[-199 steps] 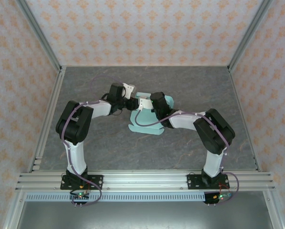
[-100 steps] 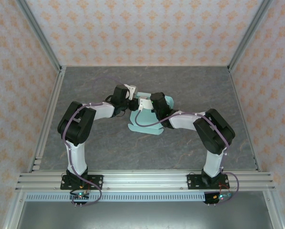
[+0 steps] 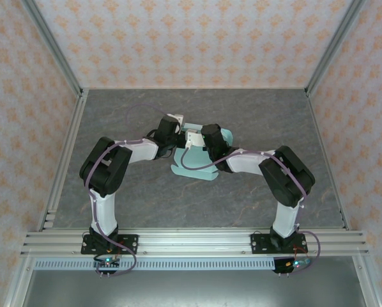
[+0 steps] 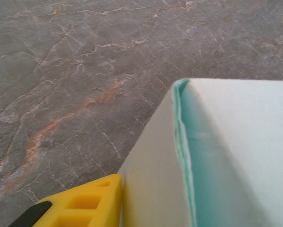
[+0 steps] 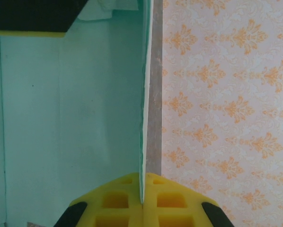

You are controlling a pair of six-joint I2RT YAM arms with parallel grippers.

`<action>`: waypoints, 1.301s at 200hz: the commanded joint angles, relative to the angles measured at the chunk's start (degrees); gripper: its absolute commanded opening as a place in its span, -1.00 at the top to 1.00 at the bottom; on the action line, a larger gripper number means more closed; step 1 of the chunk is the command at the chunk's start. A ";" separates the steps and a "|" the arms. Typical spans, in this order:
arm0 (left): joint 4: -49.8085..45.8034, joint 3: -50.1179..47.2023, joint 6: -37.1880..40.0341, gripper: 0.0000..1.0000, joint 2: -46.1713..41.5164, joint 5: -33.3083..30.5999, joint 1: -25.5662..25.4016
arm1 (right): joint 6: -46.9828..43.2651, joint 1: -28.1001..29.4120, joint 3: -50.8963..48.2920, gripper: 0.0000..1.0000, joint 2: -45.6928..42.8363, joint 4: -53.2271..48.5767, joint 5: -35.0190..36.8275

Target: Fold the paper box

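Matt, thin-card paper box (image 4: 236, 142) on a smooth, stone-veined table (image 4: 84, 71).

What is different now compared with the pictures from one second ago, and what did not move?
The left end effector moved to the right, closer against the paper box. I cannot tell whether it grips the box yet. The right end effector stayed shut on an upright edge of the box, and the box stayed in its place.
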 commanded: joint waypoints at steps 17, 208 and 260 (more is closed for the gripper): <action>-0.37 2.73 -4.94 0.51 1.36 -10.79 0.15 | 0.75 1.14 -0.55 1.00 -0.36 -1.56 -0.58; -4.07 5.30 -8.77 0.82 2.23 -20.35 -2.36 | 3.59 0.86 0.09 1.00 -1.18 -3.38 -1.00; -4.00 5.03 -6.16 0.88 2.01 -16.01 -1.61 | 3.99 0.53 0.42 1.00 -1.21 -4.10 -0.88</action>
